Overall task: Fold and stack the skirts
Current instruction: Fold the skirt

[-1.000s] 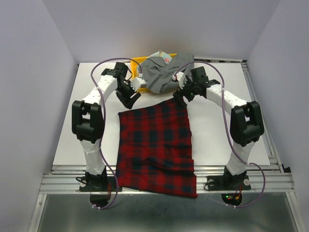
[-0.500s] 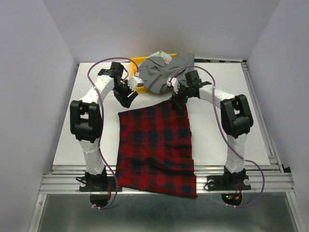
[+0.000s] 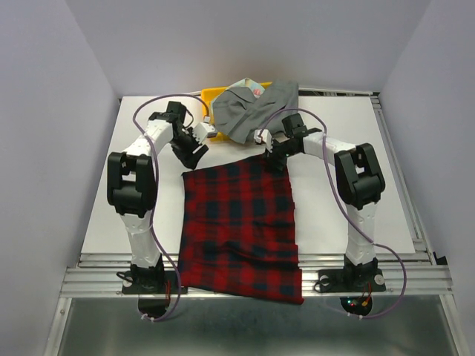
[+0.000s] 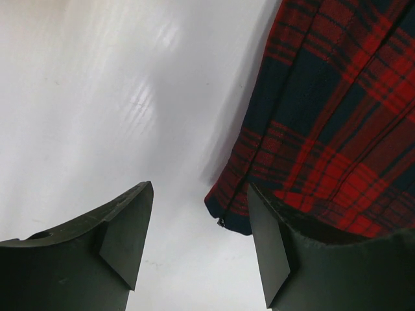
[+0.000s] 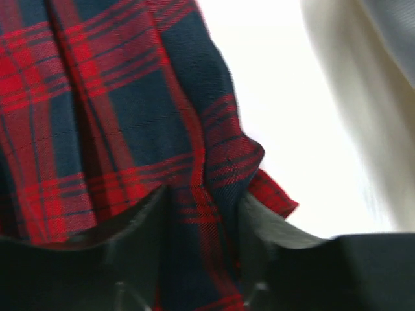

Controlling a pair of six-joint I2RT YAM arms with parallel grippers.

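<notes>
The plaid skirt (image 3: 237, 222) lies spread flat and unfolded on the counter (image 3: 334, 193), its near hem hanging over the front edge. The grey skirt (image 3: 241, 115) and floral skirt (image 3: 252, 85) sit heaped at the far edge, over the yellow tray (image 3: 210, 94). No fold is made and nothing is stacked, so all three are left to do. The left gripper (image 4: 200, 194) hovers wide open at the plaid's far-left corner, holding nothing. The right gripper (image 5: 202, 201) straddles the far-right corner, jaws narrow; whether it pinches the cloth I cannot tell. No writing or label is readable.
</notes>
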